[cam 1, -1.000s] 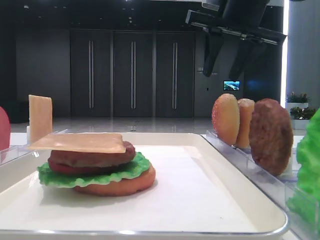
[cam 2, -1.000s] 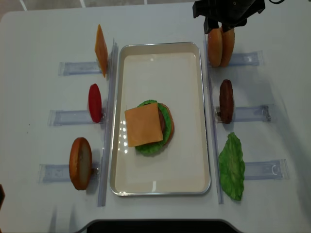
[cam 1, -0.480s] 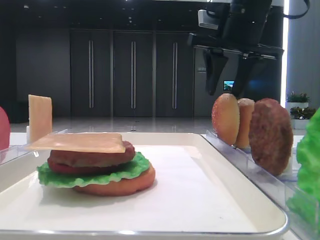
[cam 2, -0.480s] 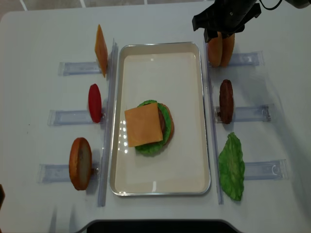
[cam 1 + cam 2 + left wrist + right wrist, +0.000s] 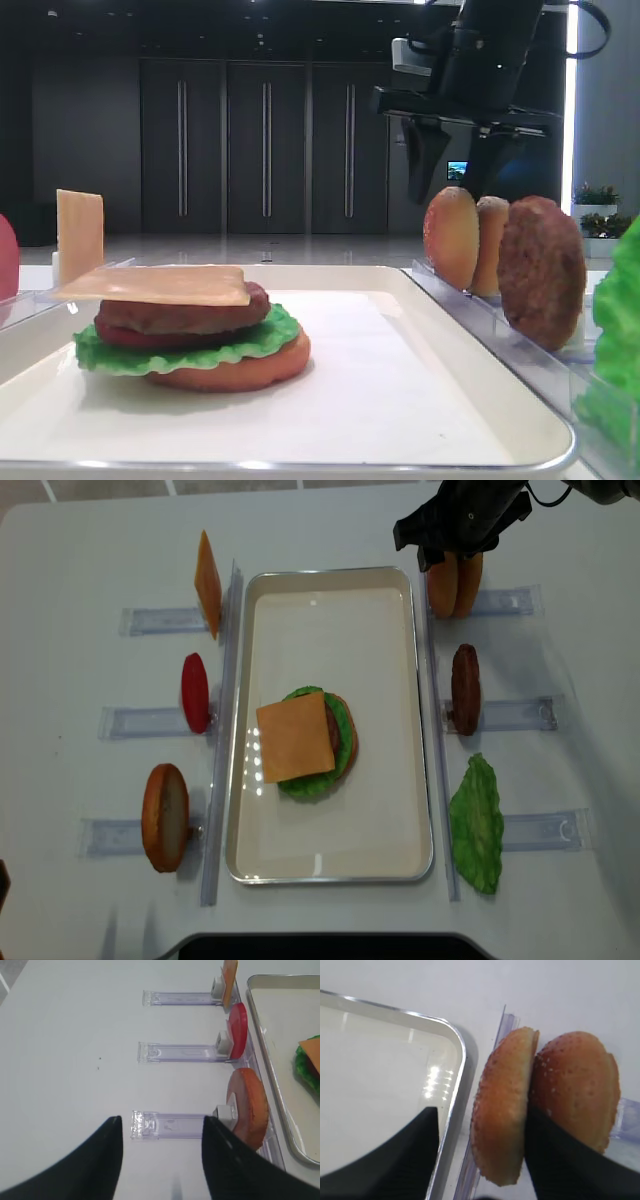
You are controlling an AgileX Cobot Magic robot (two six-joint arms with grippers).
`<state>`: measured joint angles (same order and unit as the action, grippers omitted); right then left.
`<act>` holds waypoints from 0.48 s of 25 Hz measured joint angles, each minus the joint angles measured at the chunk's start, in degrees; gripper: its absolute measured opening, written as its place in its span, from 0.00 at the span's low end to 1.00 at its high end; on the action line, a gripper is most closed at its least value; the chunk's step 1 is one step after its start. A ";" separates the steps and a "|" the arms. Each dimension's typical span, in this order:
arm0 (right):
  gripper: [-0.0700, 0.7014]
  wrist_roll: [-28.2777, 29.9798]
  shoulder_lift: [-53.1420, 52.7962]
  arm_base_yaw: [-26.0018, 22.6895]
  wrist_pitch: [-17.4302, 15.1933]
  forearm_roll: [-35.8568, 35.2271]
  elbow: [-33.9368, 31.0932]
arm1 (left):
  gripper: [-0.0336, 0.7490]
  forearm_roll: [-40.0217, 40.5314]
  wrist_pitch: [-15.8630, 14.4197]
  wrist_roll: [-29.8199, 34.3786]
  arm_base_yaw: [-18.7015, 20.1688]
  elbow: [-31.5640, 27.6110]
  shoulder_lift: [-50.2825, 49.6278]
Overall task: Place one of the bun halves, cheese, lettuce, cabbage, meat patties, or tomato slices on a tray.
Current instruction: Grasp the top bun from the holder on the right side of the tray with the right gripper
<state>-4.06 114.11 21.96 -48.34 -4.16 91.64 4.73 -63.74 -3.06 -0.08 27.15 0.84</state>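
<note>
On the large white rectangular tray [image 5: 330, 610], a stack already stands: flat orange-brown bun base [image 5: 235, 370], ruffled green lettuce [image 5: 190, 345], dark-brown patty [image 5: 185, 312], and a square pale-orange cheese slice [image 5: 295, 737] on top. Only a crown appears to be missing. The right gripper [image 5: 455, 175] hovers spread and empty astride the nearer of two domed, speckled golden buns [image 5: 502, 1107], upright in a clear plastic rack [image 5: 505, 602] just beside the tray. The left gripper [image 5: 160, 1135] is open over the table.
</note>
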 joint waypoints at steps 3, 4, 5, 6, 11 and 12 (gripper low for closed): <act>0.56 0.00 0.98 0.00 0.36 0.05 0.00 | 0.54 0.00 0.00 0.00 0.00 0.00 0.00; 0.55 0.00 1.20 0.00 0.49 0.12 0.00 | 0.54 0.00 0.00 0.00 0.00 0.00 0.00; 0.52 0.00 1.37 0.00 0.62 0.36 0.00 | 0.54 0.00 0.00 0.00 0.00 0.00 0.00; 0.47 0.00 1.38 0.00 0.67 0.57 0.00 | 0.54 0.00 0.00 0.00 0.00 0.00 0.00; 0.34 -0.17 1.43 0.00 0.61 0.50 0.10 | 0.54 0.00 0.00 0.00 0.00 0.00 0.00; 0.34 -0.22 1.43 0.00 0.55 0.46 0.10 | 0.54 0.00 0.00 0.00 0.00 0.00 0.00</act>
<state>-4.28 115.54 21.96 -47.79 -3.70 91.74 4.73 -63.74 -3.06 -0.08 27.15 0.84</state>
